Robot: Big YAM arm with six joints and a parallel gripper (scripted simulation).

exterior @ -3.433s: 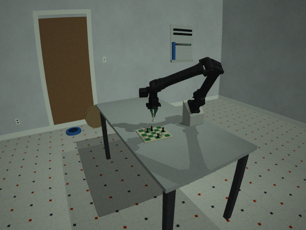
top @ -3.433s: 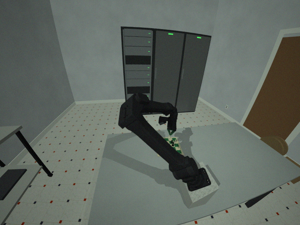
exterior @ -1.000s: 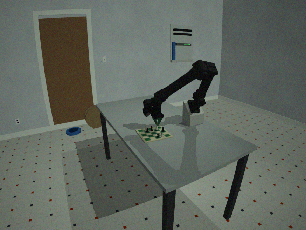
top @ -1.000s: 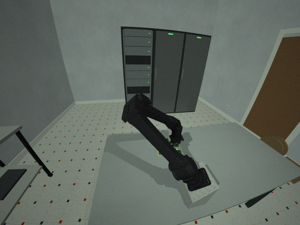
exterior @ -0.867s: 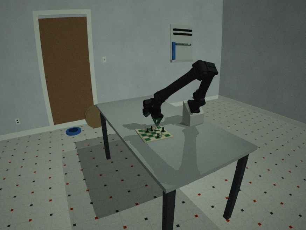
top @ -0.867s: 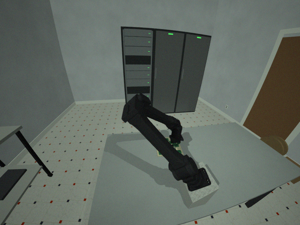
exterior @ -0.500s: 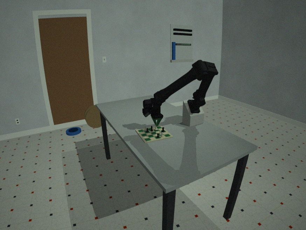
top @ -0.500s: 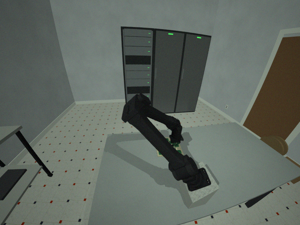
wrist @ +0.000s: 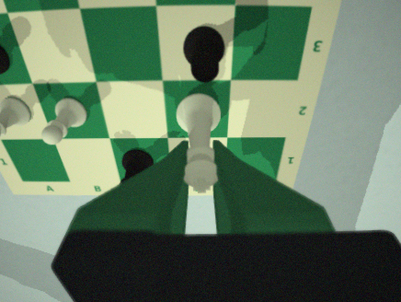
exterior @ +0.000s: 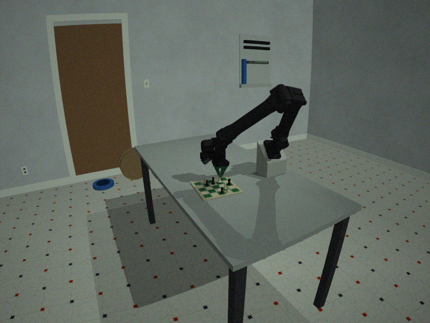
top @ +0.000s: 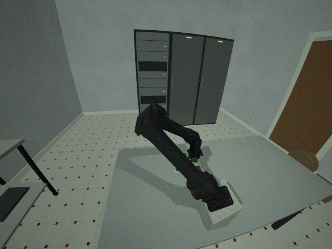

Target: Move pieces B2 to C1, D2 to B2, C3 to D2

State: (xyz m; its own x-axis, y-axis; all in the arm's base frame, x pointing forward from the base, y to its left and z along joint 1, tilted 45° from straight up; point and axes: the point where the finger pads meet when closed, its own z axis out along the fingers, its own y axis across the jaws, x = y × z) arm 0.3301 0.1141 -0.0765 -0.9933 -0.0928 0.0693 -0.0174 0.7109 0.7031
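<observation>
In the wrist view my gripper (wrist: 200, 151) is shut on the head of a tall white piece (wrist: 199, 133), which hangs upright. Its base is over the green square D2, and I cannot tell whether it touches. The green-and-cream chessboard (wrist: 152, 92) lies below. A black piece (wrist: 136, 162) stands on C1, partly behind my left finger. A white pawn (wrist: 66, 117) stands on B2. C3 is empty. A black piece (wrist: 203, 51) stands on D3. In the exterior view the gripper (exterior: 219, 172) is low over the board (exterior: 216, 188).
Another white piece (wrist: 14, 110) stands at the left edge on A2, and a black piece (wrist: 2, 57) is cut off at A3. The arm's base sits on a white block (exterior: 271, 163) beyond the board. In the top view the arm (top: 176, 158) hides most of the board.
</observation>
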